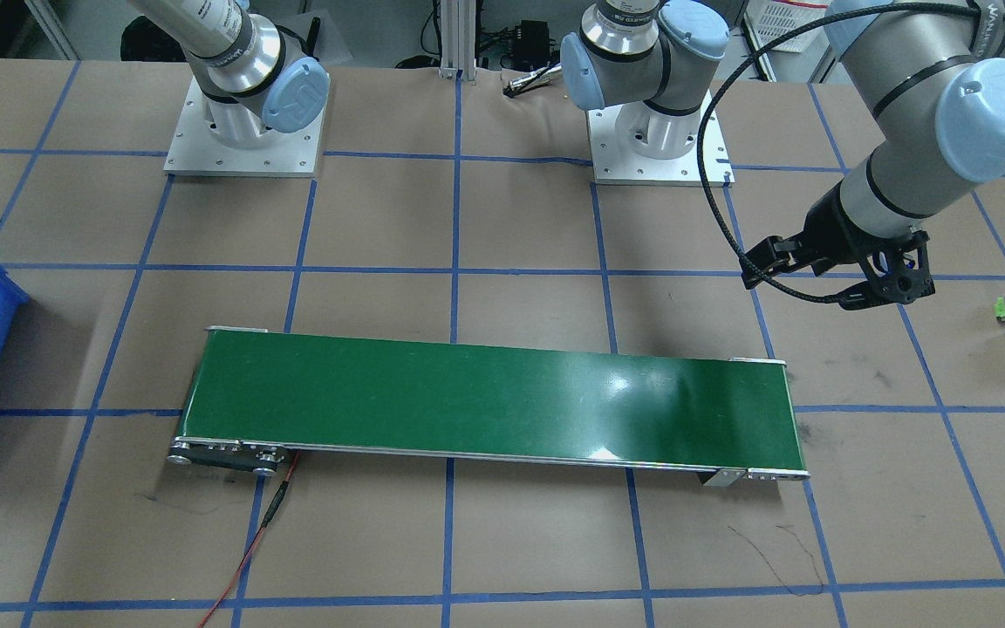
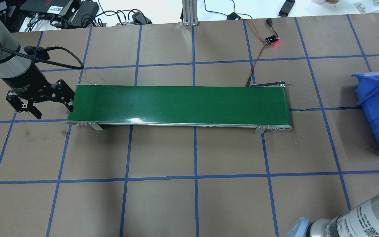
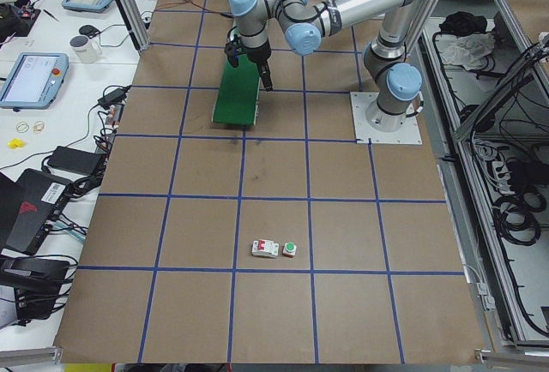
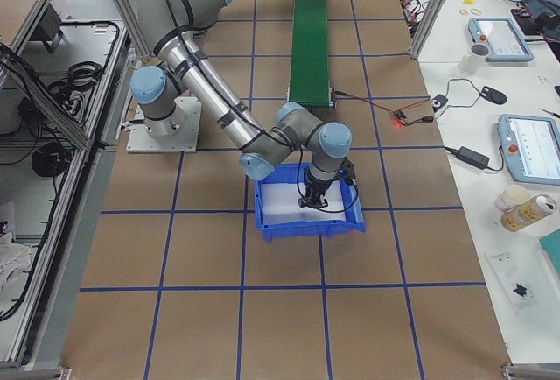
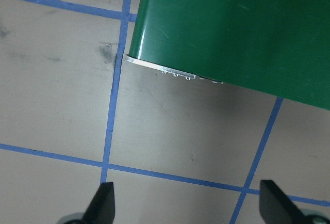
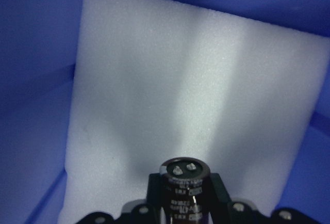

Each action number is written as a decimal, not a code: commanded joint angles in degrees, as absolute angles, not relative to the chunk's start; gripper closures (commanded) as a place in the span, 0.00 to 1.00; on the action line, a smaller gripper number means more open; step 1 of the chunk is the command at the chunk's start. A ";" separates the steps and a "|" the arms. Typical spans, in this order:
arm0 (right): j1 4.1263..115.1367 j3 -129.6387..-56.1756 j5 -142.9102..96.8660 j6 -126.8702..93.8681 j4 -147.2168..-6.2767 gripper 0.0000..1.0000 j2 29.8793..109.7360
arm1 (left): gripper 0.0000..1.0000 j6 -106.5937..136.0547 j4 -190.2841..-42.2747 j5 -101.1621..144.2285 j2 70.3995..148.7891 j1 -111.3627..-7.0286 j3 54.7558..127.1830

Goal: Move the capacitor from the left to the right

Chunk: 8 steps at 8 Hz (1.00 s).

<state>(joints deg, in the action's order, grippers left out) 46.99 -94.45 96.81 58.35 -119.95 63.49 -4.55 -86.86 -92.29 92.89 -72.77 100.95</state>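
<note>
Brown-paper worktop (image 2: 163, 204), pretty quiet. Right end effector (image 6: 184, 194) is clamped on the capacitor (image 6: 184, 188), just above the white foam (image 6: 180, 79) inside the blue bin (image 6: 31, 79). Left end effector (image 2: 56, 112) gapes wide, holding nothing. Basically just the drop-off left, I'd say.

Walls of the bin (image 6: 36, 79) flank the right tool (image 6: 185, 190), clamped on the capacitor (image 6: 183, 170), over open foam (image 6: 196, 90). The conveyor (image 2: 179, 103) end stands just beside the left tool (image 2: 54, 112).
</note>
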 commanded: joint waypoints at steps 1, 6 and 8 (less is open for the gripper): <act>46.76 -94.75 96.86 58.36 -120.32 0.47 63.19 | 0.00 -4.57 -86.48 -92.28 93.16 -72.77 101.16; 46.41 -94.57 94.74 63.19 -119.27 0.00 70.28 | 0.00 -4.66 -86.57 -92.37 92.99 -72.69 101.16; 46.41 -93.35 94.75 62.67 -108.35 0.00 80.28 | 0.00 -4.75 -86.48 -92.37 92.90 -72.68 101.07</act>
